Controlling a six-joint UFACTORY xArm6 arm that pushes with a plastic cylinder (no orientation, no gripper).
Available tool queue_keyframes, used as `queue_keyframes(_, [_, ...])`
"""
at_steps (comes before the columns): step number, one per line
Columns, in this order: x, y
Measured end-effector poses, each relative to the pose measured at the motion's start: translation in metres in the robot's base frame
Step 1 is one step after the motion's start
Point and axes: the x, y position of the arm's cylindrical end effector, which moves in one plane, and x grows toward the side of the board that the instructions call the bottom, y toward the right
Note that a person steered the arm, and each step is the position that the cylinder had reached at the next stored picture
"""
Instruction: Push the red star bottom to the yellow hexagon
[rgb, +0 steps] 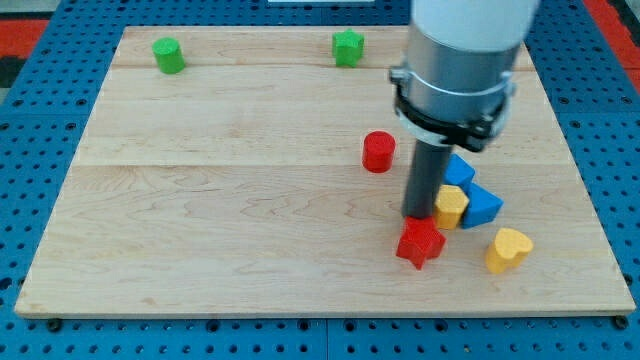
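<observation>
Nearest the lower edge of the frame we see the wooden board (250, 260), its front rim running just above the blue pegboard table (60, 335) that shows around it. Closest to that rim among the blocks are the red star (420, 243) and the yellow heart (508, 249), both in the lower right part of the frame; the heart lies to the right of the star, apart from it. Our rod comes down from the grey and white arm body (455, 70) at the upper right, and my tip (418, 216) ends right at the star's upper edge, seemingly touching it. We have no jaws to open or close; the end effector is a bare rod that grips nothing.

Just to the right of the tip sits the yellow hexagon (452, 207), its lower left corner very near the star's upper right point; we cannot tell whether the two touch. Against the hexagon's right side lies a blue triangular block (484, 206), and a second blue block (461, 169) shows above the hexagon, partly hidden behind the rod, its shape unclear.

Left of the rod, near the middle of the frame, stands a red cylinder (378, 151), apart from the cluster. Along the upper edge of the board sit a green cylinder (168, 55) at the upper left and a green block (347, 48) near the top centre, whose shape we cannot make out
</observation>
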Motion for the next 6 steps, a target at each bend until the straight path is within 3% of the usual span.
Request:
queue_keyframes(2, [0.005,-0.121])
queue_keyframes(4, [0.057,-0.035])
queue_keyframes(5, [0.057,-0.007])
queue_keyframes(6, [0.072,-0.087])
